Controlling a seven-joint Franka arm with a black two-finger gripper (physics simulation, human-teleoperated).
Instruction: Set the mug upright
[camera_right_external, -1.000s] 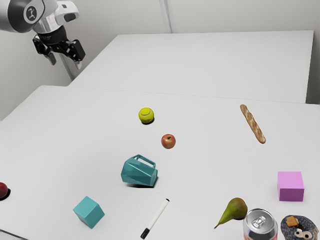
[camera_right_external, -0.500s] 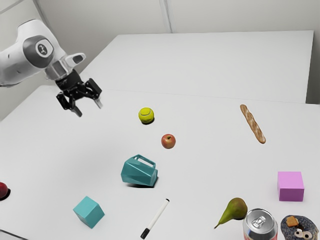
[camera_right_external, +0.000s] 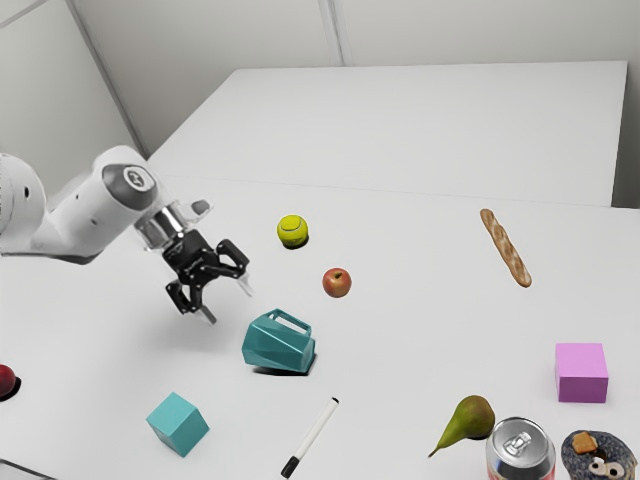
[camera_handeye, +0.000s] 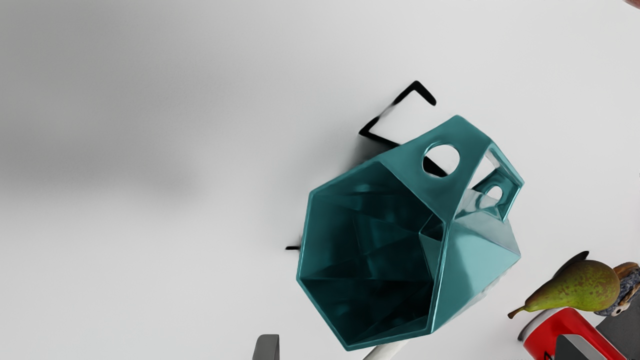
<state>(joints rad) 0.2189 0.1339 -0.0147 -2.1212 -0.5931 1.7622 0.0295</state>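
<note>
Teal, faceted mug (camera_right_external: 275, 348) lies on its side on the white desk (camera_right_external: 420, 330), its mouth facing my pincer (camera_right_external: 228, 303). The pincer hangs near it, above the desk, fingers spread wide, holding nothing. An apple (camera_right_external: 337, 283), a teal cube (camera_right_external: 176, 424) and a marker (camera_right_external: 315, 434) lie around the mug.

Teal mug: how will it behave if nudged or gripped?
The mug looks hard and rigid, with thin walls around an open hollow, so probably light for its size. Lying on its side, its flat facets should resist free rolling, though a push may rock it from one facet to the next. The smooth, shiny surface could slip.
</note>
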